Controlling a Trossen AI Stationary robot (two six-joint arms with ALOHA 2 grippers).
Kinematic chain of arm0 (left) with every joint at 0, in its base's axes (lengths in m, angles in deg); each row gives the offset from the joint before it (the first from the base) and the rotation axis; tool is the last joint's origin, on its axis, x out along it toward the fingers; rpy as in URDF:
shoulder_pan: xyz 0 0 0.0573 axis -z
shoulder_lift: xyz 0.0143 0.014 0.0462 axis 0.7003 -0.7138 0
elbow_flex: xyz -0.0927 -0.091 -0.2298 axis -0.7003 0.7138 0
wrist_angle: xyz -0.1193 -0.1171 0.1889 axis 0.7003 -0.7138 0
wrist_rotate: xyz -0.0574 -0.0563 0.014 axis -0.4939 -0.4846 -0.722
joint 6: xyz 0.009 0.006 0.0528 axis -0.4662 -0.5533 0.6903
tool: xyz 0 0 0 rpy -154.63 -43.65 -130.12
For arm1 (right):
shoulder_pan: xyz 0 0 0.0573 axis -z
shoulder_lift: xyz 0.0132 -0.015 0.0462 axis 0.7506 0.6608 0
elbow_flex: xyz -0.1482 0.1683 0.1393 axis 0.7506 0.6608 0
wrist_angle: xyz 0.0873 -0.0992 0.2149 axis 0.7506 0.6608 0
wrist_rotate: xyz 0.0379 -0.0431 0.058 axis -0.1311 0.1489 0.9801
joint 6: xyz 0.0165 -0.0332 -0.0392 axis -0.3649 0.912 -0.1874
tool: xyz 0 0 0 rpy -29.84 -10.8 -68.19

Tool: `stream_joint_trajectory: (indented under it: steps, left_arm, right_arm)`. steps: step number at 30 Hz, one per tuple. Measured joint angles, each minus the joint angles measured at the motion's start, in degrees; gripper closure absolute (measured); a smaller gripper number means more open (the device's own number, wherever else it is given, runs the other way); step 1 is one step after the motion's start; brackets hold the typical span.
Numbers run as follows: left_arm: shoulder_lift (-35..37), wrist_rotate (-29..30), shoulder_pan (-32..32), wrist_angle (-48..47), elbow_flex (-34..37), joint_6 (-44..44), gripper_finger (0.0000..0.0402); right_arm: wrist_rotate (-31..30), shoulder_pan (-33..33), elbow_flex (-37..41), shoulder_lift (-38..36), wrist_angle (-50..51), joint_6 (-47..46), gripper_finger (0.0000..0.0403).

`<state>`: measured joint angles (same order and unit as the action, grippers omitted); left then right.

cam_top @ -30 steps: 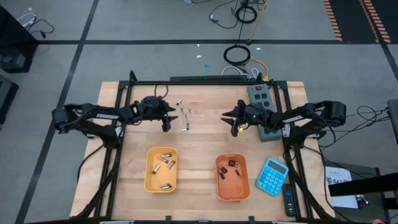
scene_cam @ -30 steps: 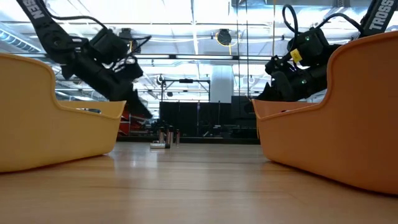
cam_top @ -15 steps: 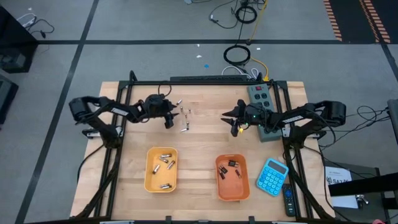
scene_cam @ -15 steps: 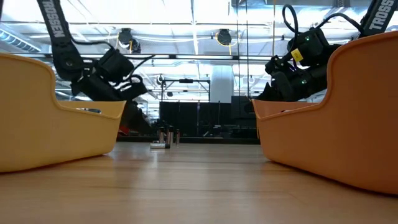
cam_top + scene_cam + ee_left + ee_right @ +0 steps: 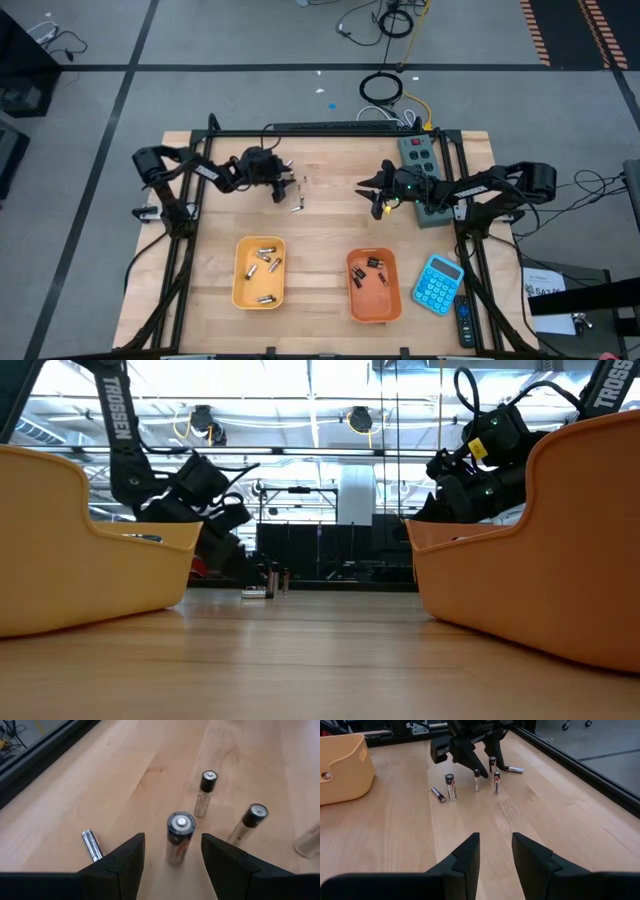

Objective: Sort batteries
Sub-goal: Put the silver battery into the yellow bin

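Observation:
A loose group of batteries (image 5: 296, 192) is on the far middle of the table; several stand upright on their ends and some lie flat. My left gripper (image 5: 283, 188) is open and low at this group. In the left wrist view its fingers (image 5: 172, 842) stand on either side of one upright battery (image 5: 180, 827) without touching it. Two more upright batteries (image 5: 205, 792) (image 5: 249, 822) stand beyond it, and a silvery battery (image 5: 92, 845) lies beside one finger. My right gripper (image 5: 372, 197) is open and waits right of the group, above bare wood (image 5: 495, 842).
A yellow tray (image 5: 240, 285) near the front holds silvery batteries, and an orange tray (image 5: 354, 300) to its right holds dark ones. A blue calculator (image 5: 437, 283) lies right of the orange tray. A grey switch box (image 5: 418, 152) sits at the far right. Bare wood lies between group and trays.
My left gripper has moved toward the table's right and slightly toward the far edge, closing in on the battery group, and has come lower. The batteries and my right arm have kept still.

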<state>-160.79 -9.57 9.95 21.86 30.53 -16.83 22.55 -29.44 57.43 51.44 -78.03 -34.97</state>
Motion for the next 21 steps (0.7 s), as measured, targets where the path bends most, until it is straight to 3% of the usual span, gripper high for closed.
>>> stream_joint_trajectory:
  steps: [7, 10, 15, 21]
  left_arm:
    - [-1.1, 0.0, 0.0, -0.2, -2.2, -1.3, 0.0213]
    - [-1.1, -0.1, 0.0, -0.2, -2.9, -1.5, 0.0251]
    - [-1.1, -0.2, 0.0, -1.1, -2.9, -2.0, 0.035]
    - [-0.8, 0.0, 0.0, -1.7, -3.0, -3.8, 0.035]
  right_arm:
    - [0.0, 0.0, 0.0, 0.0, 0.1, 0.0, 0.0298]
    - [0.0, 0.0, 0.0, 0.0, 0.5, -0.1, 0.0298]
    - [0.0, 0.0, 0.0, 0.0, 0.5, -0.5, 0.0298]
    - [0.0, 0.0, 0.0, 0.0, 0.6, -0.5, 0.0298]
